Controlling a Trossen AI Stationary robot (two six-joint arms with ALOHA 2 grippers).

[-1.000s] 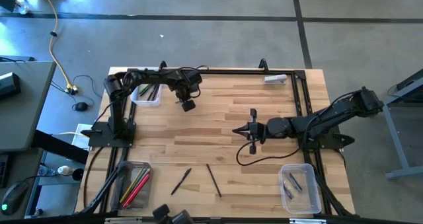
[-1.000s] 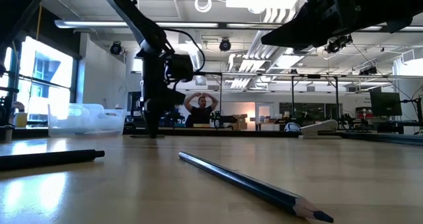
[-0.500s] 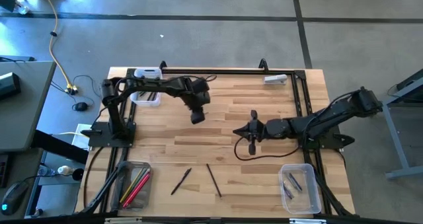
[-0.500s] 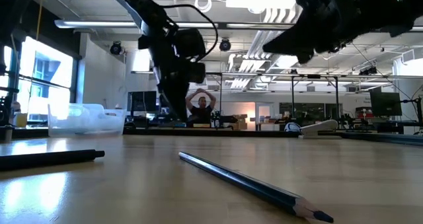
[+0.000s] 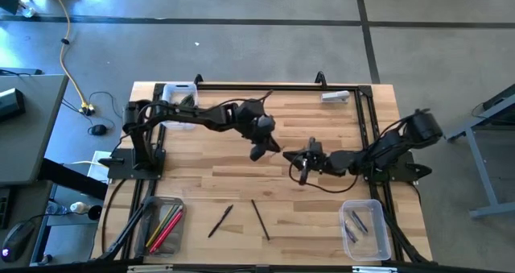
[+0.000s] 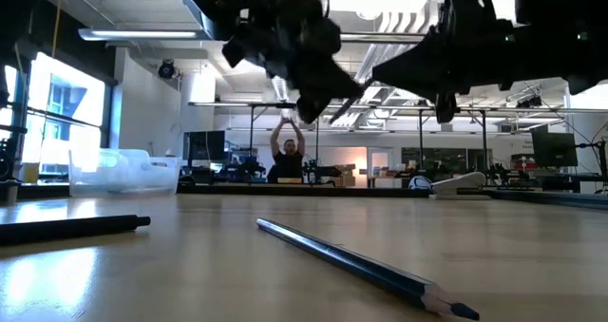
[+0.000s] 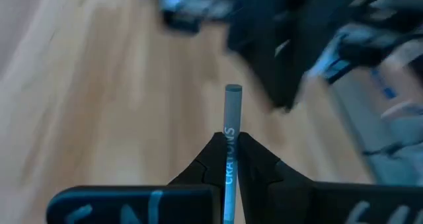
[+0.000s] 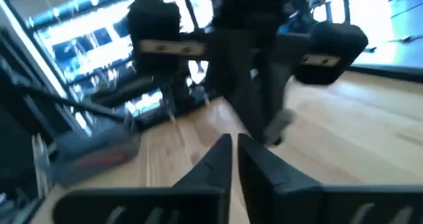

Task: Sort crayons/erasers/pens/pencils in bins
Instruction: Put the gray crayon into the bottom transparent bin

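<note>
My left gripper (image 5: 259, 150) hovers over the middle of the table, shut on a grey crayon (image 7: 232, 112) printed "CRAYONS". In the low view it (image 6: 318, 99) hangs high above the wood. My right gripper (image 5: 300, 165) floats just to its right, facing it; its fingers (image 8: 234, 145) are shut and hold nothing. A black pen (image 5: 220, 221) and a dark pencil (image 5: 259, 219) lie flat on the near part of the table. Three clear bins stand at the far left (image 5: 179, 116), near left (image 5: 165, 225) and near right (image 5: 364, 229). My left gripper pinches the grey crayon between its two fingertips, on the printed stretch of the stick (image 7: 230, 137). The crayon lies along the fingers, and its flat free end (image 7: 233, 90) sticks out past the tips. It is lifted clear of the table.
The near-left bin holds red, green and yellow sticks; the near-right bin holds grey ones. A white object (image 5: 335, 97) lies at the far right edge. Black frame rails border the table. A person (image 6: 288, 156) stands in the room beyond, arms raised.
My left arm has swung from the far-left bin toward the table's middle and right, rising and carrying the crayon close to my right gripper. My right gripper has sunk slightly as its arm has folded lower.
</note>
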